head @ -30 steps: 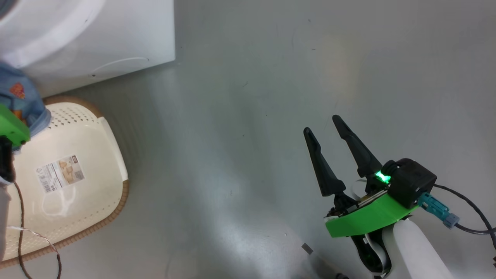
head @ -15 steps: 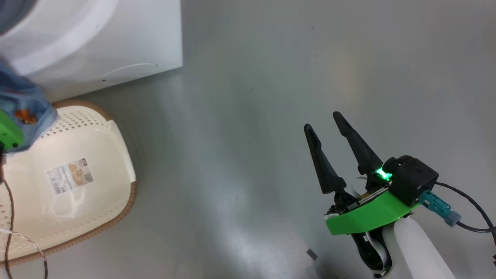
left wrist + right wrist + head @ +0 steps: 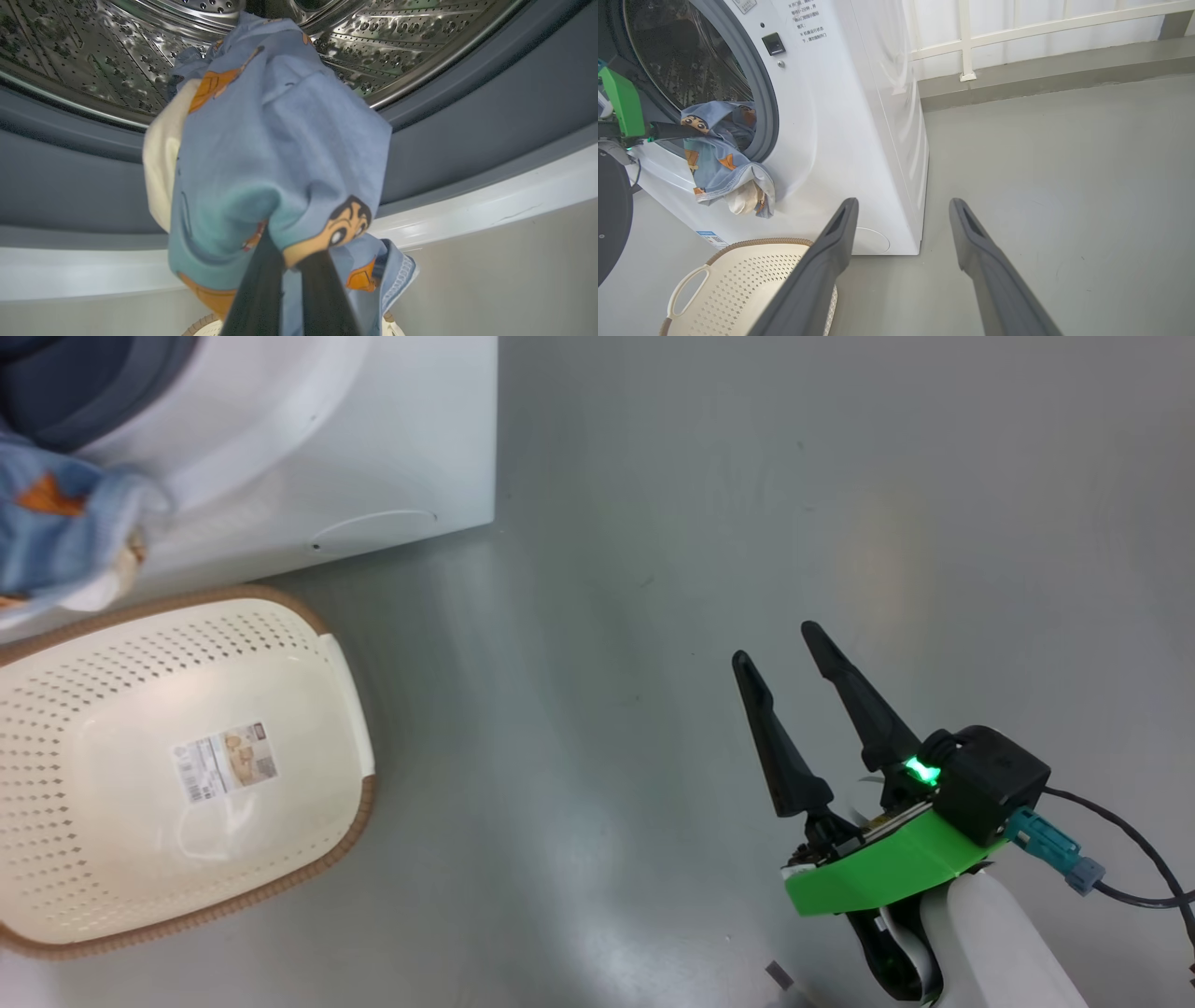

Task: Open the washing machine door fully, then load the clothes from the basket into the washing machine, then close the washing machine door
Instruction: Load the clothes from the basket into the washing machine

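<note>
Left wrist view: the left gripper [image 3: 286, 259] is clenched on the clothes [image 3: 280, 140], its two dark fingers pressed together into a fold of light blue fabric just beside a printed cartoon face. The bundle hangs at the mouth of the washing machine [image 3: 840, 116]. Its upper part reaches over the grey gasket [image 3: 467, 116] toward the steel drum [image 3: 93, 56], and a cream-white patch shows along one side.

In the right wrist view the clothes lie across the lower lip of the round opening. Part is inside, and the rest drapes down the white front panel, with the left gripper coming in level from the side.

The basket [image 3: 140, 644] stands on the grey floor [image 3: 653, 569] just in front of the machine and below the hanging fabric. Its perforated walls and the label sticker [image 3: 227, 761] on its bottom are in plain sight in the head view.

The right gripper [image 3: 777, 644] is released, its fingers spread wide with nothing between them. It hovers over the floor, well apart from both the basket and the machine, fingers pointing roughly toward the machine's corner.
</note>
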Controlling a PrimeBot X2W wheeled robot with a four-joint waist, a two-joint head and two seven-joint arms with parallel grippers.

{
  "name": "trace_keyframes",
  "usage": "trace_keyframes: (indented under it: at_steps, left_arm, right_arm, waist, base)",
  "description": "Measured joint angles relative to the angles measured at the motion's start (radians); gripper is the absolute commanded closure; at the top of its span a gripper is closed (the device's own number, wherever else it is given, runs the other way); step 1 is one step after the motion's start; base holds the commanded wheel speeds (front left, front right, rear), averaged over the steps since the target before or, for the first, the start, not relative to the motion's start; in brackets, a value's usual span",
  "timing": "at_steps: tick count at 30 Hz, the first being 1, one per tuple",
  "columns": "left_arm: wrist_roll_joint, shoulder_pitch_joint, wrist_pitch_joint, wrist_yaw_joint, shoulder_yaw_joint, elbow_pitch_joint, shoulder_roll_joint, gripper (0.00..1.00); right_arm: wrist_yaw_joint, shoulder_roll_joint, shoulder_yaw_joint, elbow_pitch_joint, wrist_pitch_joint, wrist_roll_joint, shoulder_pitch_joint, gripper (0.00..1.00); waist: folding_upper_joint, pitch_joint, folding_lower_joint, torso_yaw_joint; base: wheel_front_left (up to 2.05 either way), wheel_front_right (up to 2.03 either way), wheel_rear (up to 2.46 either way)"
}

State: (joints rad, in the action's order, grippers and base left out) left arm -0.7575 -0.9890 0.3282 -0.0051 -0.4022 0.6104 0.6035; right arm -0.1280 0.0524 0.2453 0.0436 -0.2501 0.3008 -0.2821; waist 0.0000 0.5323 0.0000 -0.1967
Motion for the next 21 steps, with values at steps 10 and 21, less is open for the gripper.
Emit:
trace_keyframes:
  at_steps: [10,21]
  left_arm:
    - [0.01,-0.052,0.058,0.13,0.044,-0.135,0.069,1.0]
    - [0.115,-0.212,-0.103,0.169,0.063,-0.079,0.117,1.0]
  right_arm:
    - [0.0,0.0,0.035,-0.007,-0.003,0.019,-0.007,0.0]
    - [0.0,0.0,0.069,-0.02,-0.003,0.068,-0.049,0.0]
  waist:
    - [0.0,0.046,0.0001,-0.046]
    - [0.0,0.126,0.0,-0.125]
  base:
    - [0.0,0.0,0.0]
    - [0.0,0.0,0.0]
